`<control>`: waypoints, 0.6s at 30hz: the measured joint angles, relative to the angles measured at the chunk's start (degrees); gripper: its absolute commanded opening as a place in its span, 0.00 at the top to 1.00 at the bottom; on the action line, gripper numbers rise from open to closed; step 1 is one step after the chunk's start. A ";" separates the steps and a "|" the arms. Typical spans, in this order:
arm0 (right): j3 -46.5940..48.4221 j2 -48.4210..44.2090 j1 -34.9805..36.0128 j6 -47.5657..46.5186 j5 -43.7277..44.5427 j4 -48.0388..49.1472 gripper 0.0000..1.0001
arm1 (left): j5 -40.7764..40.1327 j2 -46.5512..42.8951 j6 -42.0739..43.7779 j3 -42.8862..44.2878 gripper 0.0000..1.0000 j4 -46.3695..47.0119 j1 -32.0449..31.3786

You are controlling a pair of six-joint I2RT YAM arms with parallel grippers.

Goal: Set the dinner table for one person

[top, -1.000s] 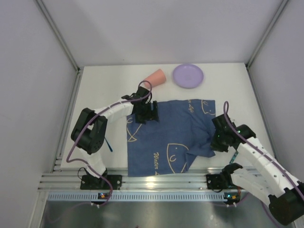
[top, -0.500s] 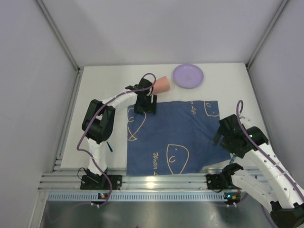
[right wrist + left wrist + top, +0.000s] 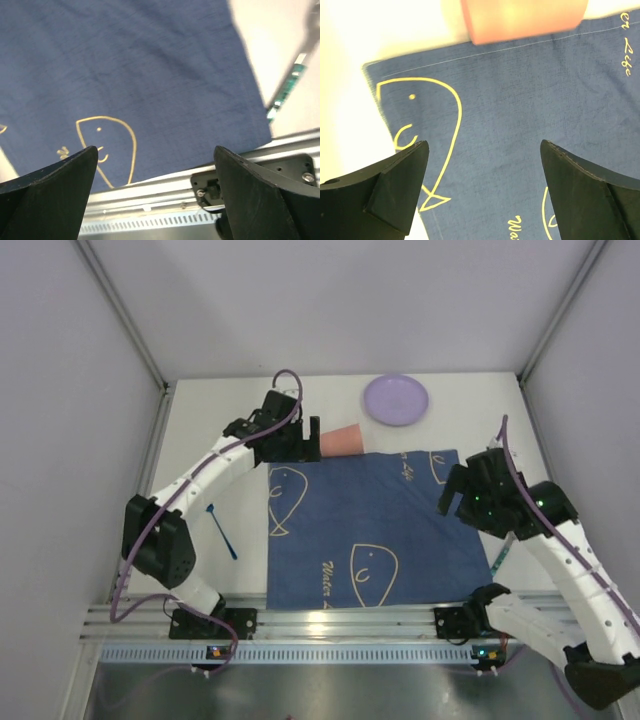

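- Matte white counter (image 3: 210,405), plain and flat, beneath and around both grippers.
- Left gripper (image 3: 484,145) spread wide, pinching nothing, above blue cloth (image 3: 520,100), pink cup (image 3: 525,20) just ahead.
- Right gripper (image 3: 155,150) likewise spread, empty.

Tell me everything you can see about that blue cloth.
The cloth is dark blue, roughly square, of woven-looking fabric with a pale stitched hem. Cream line drawings of whale-like shapes and script lettering are scattered over it. It lies spread flat on the white table. A pink cup lies on its side at its far edge.
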 measured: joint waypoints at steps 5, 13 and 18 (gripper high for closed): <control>0.37 10.88 -0.11 -5.60 -10.93 10.23 0.00 | -2.71 -3.34 0.00 -2.84 0.02 0.17 0.00; 13.73 35.41 -0.63 -10.40 -29.66 30.77 0.00 | -2.19 -1.29 -1.05 -5.84 0.03 0.26 1.07; 24.06 46.56 -1.22 -11.17 -33.40 34.95 0.00 | 0.87 -0.44 -1.99 -5.88 0.03 0.48 1.42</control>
